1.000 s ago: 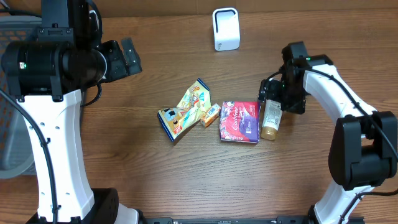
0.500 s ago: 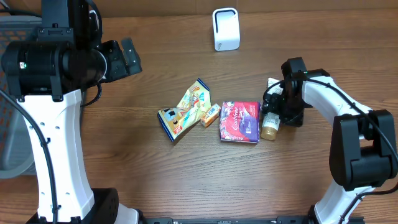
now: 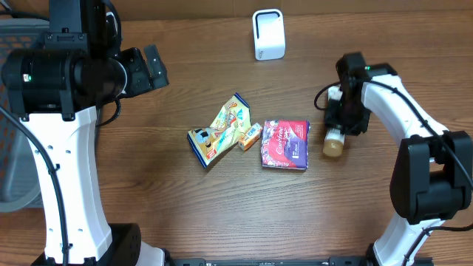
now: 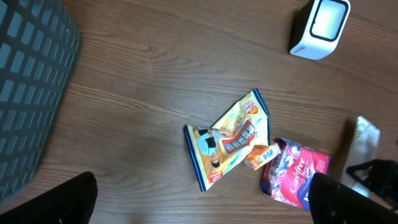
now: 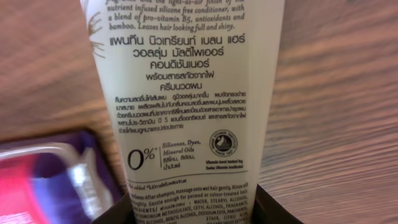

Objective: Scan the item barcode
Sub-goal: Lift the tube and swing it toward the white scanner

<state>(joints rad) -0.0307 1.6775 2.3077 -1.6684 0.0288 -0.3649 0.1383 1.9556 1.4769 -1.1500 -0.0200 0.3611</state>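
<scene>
A cream conditioner tube [image 5: 183, 93] with black print fills the right wrist view, and both dark fingers [image 5: 273, 211] press against its sides. My right gripper [image 3: 344, 118] is closing on the tube, whose tan cap [image 3: 333, 145] sticks out toward the table's front, just right of the purple pack [image 3: 285, 145]. The white scanner [image 3: 268, 35] stands at the back centre, well apart from the tube. My left gripper [image 3: 151, 66] hangs open high over the left side, holding nothing. No barcode shows on the tube's visible face.
A yellow snack bag [image 3: 219, 131] and a small orange box [image 3: 250, 137] lie in the middle, left of the purple pack. A grey basket [image 4: 28, 93] stands at the far left. In the right wrist view the purple pack [image 5: 50, 180] lies close to the tube's left.
The right gripper moved right and is closing on the tube. The tube has shifted right, away from the purple pack. The left arm has not moved.
</scene>
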